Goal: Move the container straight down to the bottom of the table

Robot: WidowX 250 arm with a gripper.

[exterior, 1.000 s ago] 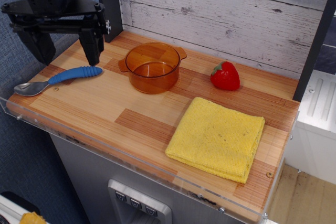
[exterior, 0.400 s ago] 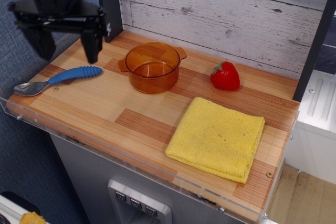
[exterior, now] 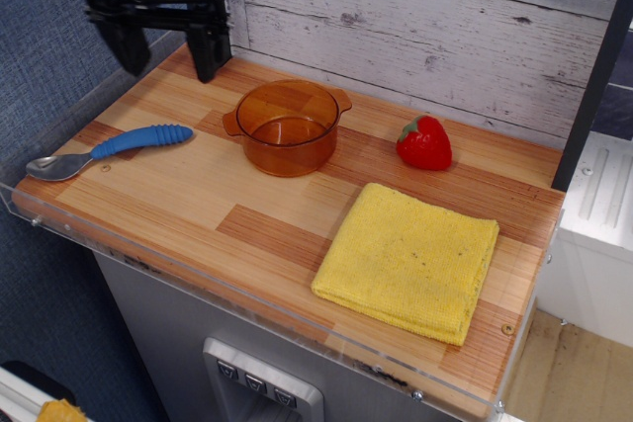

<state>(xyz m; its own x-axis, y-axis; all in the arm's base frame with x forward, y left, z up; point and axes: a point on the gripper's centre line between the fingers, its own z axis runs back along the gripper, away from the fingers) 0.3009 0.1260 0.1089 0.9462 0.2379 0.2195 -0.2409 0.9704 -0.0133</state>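
Observation:
The container (exterior: 288,126), a round translucent amber-orange pot with two small side handles, stands upright and empty on the striped wooden table (exterior: 198,195), near its back middle. My gripper (exterior: 168,54) is black and hangs open and empty above the table's back left corner. It is up and to the left of the container and does not touch it. Its two fingers (exterior: 205,54) point down with a wide gap between them.
A spoon (exterior: 109,148) with a blue handle lies at the table's left edge. A red toy strawberry (exterior: 425,142) sits right of the container. A folded yellow cloth (exterior: 408,259) lies at the front right. A whitewashed plank wall (exterior: 445,27) stands behind.
My gripper has come down a little and moved right and toward the back, nearer the container. It stays open. The container, spoon, strawberry and cloth have not moved.

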